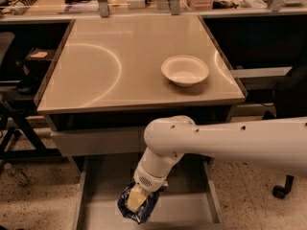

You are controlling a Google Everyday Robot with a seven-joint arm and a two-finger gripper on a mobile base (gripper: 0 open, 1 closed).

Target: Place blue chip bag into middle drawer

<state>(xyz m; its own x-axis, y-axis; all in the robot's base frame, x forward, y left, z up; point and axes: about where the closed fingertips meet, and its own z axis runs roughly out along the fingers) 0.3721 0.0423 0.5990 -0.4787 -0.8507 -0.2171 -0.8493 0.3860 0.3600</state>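
Observation:
The blue chip bag (144, 208) is dark blue and crinkly. It hangs over the open middle drawer (184, 210), a wide grey metal drawer pulled out below the tabletop. My gripper (136, 198) points down over the drawer's middle and is shut on the bag's top. The pale fingers (135, 197) cover part of the bag. The white arm reaches in from the right and hides part of the drawer's right side.
A white bowl (185, 70) stands on the beige tabletop (96, 66) toward the right. A closed grey drawer front (96, 140) sits just above the open drawer. Cluttered shelves run along the back. A chair base (283, 188) stands at the right.

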